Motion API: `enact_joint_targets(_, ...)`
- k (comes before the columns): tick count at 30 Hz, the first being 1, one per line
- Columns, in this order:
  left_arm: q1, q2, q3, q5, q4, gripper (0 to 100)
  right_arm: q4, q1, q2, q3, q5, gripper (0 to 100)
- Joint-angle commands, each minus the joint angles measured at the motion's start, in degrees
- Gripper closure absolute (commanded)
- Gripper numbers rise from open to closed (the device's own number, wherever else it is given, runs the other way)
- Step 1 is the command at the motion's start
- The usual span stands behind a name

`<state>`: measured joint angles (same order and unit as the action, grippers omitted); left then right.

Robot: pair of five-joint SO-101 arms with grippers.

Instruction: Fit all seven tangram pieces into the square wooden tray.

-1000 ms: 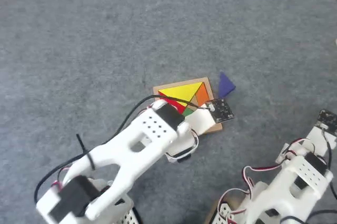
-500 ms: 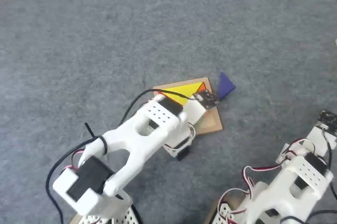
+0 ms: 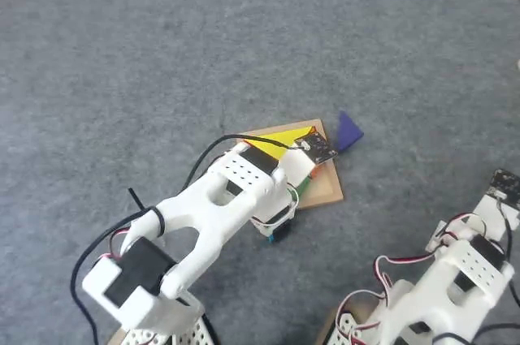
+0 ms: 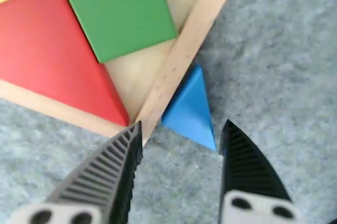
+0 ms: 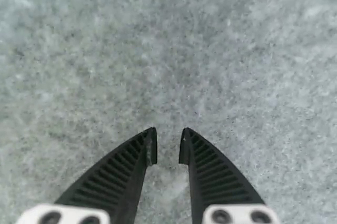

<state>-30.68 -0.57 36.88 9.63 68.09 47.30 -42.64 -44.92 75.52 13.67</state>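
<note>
While left fingers (image 4: 113, 166) gape empty — blue triangle (image 4: 190, 109) outside tray rim (image 4: 184, 50) | right fingers (image 5: 131, 166) nearly closed, empty

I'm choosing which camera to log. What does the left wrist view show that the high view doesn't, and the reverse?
Left wrist view: the left hand, fingers open over the blue triangle.
High view: the purple piece on the carpet beside the tray, plus the left arm and right arm.
Both: the wooden tray, the yellow piece, the green piece, and the blue triangle outside the rim.
</note>
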Motion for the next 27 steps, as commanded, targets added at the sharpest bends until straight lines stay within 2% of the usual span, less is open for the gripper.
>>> enact_joint_targets(1,0.2,1.0,-0.8,0.5,3.3,76,-1.2,-0.7,0.2,-0.9,0.5,91.2)
enact_joint_targets(9,-2.2,5.9,-0.3,0.6,8.0,76,-1.2,-0.7,0.2,-0.9,0.5,91.2)
enact_joint_targets(12,-5.1,5.8,1.2,0.5,6.5,76,-1.2,-0.7,0.2,-0.9,0.5,91.2)
enact_joint_targets(18,-5.7,-1.6,1.5,0.4,2.2,76,-1.2,-0.7,0.2,-0.9,0.5,91.2)
enact_joint_targets(22,-5.0,-4.0,-0.7,1.3,1.9,76,-1.2,-0.6,0.2,-0.9,0.5,91.2)
enact_joint_targets(27,0.3,-4.7,-6.1,4.1,2.3,76,-1.2,-0.6,0.2,-0.9,0.5,91.2)
